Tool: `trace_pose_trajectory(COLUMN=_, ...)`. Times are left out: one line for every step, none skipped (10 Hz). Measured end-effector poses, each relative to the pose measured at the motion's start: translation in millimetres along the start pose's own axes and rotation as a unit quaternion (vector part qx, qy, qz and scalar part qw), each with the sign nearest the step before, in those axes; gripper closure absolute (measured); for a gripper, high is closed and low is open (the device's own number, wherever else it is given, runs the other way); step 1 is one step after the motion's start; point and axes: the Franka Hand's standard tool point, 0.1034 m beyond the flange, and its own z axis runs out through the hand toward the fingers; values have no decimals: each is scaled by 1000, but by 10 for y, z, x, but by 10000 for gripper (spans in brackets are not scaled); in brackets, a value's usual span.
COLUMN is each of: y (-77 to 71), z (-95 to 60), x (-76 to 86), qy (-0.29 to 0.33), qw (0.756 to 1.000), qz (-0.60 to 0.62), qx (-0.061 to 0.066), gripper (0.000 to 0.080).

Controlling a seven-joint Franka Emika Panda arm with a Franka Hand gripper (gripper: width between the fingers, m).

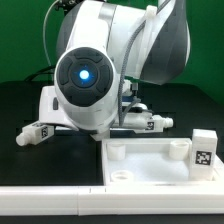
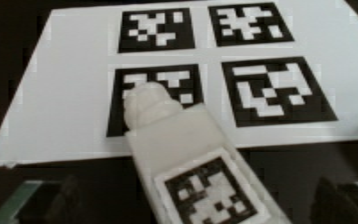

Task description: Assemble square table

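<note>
White plastic table parts lie on a black table (image 1: 20, 105) beneath the arm (image 1: 100, 60).
Exterior view: the square top (image 1: 150, 168) sits at four o'clock, an upright leg (image 1: 203, 150) at its three o'clock edge, and a lying leg (image 1: 35, 132) at nine o'clock. Wrist view: a tagged leg (image 2: 190, 165) overlaps the marker board (image 2: 69, 90). The claw (image 2: 179, 212) is most of the way open.

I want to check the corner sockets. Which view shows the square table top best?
The exterior view: the table top shows its rim and corner sockets. The wrist view shows none of it, only the marker board and one leg.
</note>
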Motion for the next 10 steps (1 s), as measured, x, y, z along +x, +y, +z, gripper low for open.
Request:
trace_pose_trajectory(y=1, z=-2, x=17, qy=3, qw=1000, qz=0, qx=-1, gripper=150)
trace_pose_trajectory(y=25, z=-2, x=44, qy=9, qw=1000, qz=1, qx=1, gripper=150)
trace_pose_trajectory(y=45, z=0, x=75, qy=19, qw=1000, qz=2, qx=1, gripper=150)
trace_pose_trajectory(y=50, z=0, x=75, qy=19, qw=1000, qz=3, qx=1, gripper=150)
trace_pose_trajectory(y=56, z=0, x=76, qy=19, qw=1000, qz=4, qx=1, gripper=248)
trace_pose_trajectory(y=62, z=1, x=76, qy=19, qw=1000, qz=5, qx=2, gripper=384)
trace_pose_trajectory(y=68, z=1, x=76, qy=19, qw=1000, qz=5, qx=3, gripper=384)
trace_pose_trajectory(y=73, z=0, x=76, qy=19, qw=1000, qz=6, qx=3, gripper=517)
trace_pose_trajectory(y=70, z=-14, x=73, qy=21, qw=1000, qz=7, qx=3, gripper=517)
trace_pose_trajectory(y=29, z=-114, x=22, qy=28, qw=1000, qz=6, qx=6, gripper=517)
